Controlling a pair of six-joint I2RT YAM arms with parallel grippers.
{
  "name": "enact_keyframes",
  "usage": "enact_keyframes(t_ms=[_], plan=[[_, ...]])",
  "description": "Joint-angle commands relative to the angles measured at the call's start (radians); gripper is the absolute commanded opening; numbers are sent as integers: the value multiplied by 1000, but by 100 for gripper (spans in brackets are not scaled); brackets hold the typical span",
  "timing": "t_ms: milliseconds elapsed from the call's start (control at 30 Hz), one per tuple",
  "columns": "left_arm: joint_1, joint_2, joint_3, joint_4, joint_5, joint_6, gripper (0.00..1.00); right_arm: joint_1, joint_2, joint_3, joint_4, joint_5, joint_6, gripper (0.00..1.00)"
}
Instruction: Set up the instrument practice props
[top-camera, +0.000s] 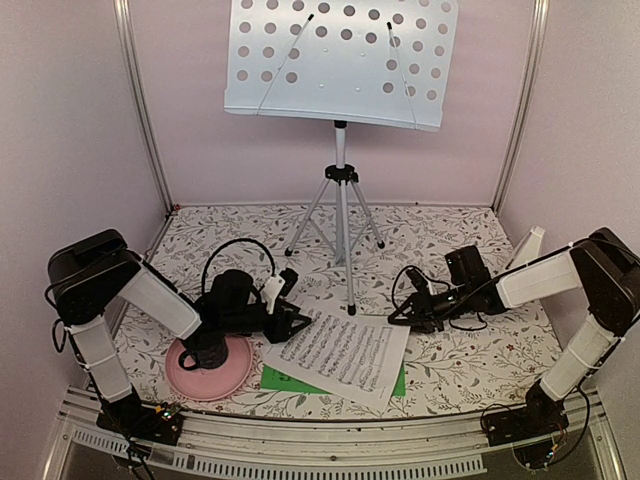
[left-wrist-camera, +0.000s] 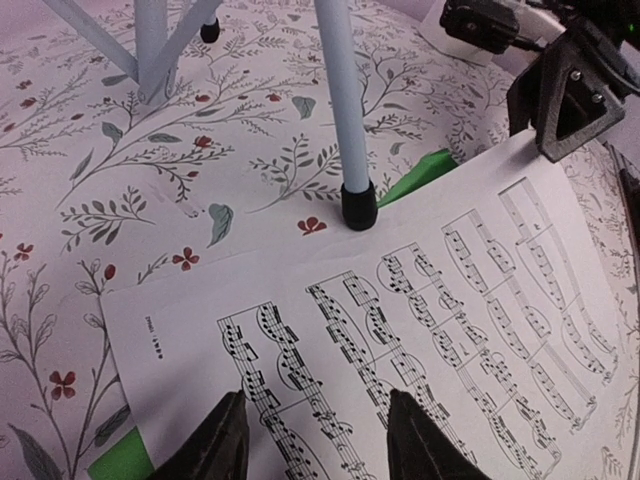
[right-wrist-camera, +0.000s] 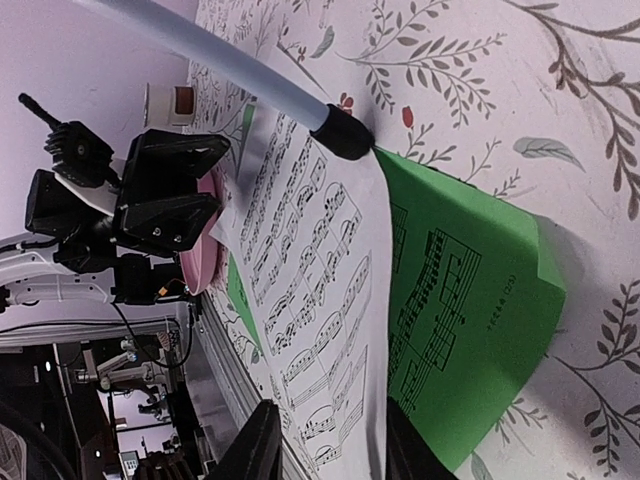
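Tripod leg (top-camera: 347, 262) stands btwn L gripper (top-camera: 301, 323) & R gripper (top-camera: 396, 317).

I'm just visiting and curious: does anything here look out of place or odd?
Yes. The music stand holds nothing, while the white sheet lies askew on the table, overlapping the green sheet beneath it. One tripod foot stands right at their edge.
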Motion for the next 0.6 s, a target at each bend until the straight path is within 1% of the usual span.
enact_keyframes(t_ms=[0, 33, 67, 100, 167, 200, 367, 567], plan=[[-13, 2, 18, 23, 8, -2, 48, 9, 39, 67, -131, 69, -70, 34], [-13, -1, 19, 23, 9, -1, 48, 9, 43, 77, -160, 81, -93, 32], [-12, -5, 17, 21, 10, -2, 48, 9, 44, 84, -180, 86, -106, 27], [-12, -11, 15, 21, 11, -1, 48, 9, 43, 88, -195, 82, -122, 21], [-13, -35, 4, 17, 6, -6, 50, 10, 32, 88, -219, 69, -148, 3], [-13, -52, 0, 13, -4, -6, 52, 10, 25, 82, -226, 61, -158, 0], [-11, -140, -17, -38, -57, -2, 57, 14, -49, 21, -215, 33, -185, 0], [4, -207, -20, -99, -55, 13, 62, 26, -183, -10, -203, 36, -262, 0]])
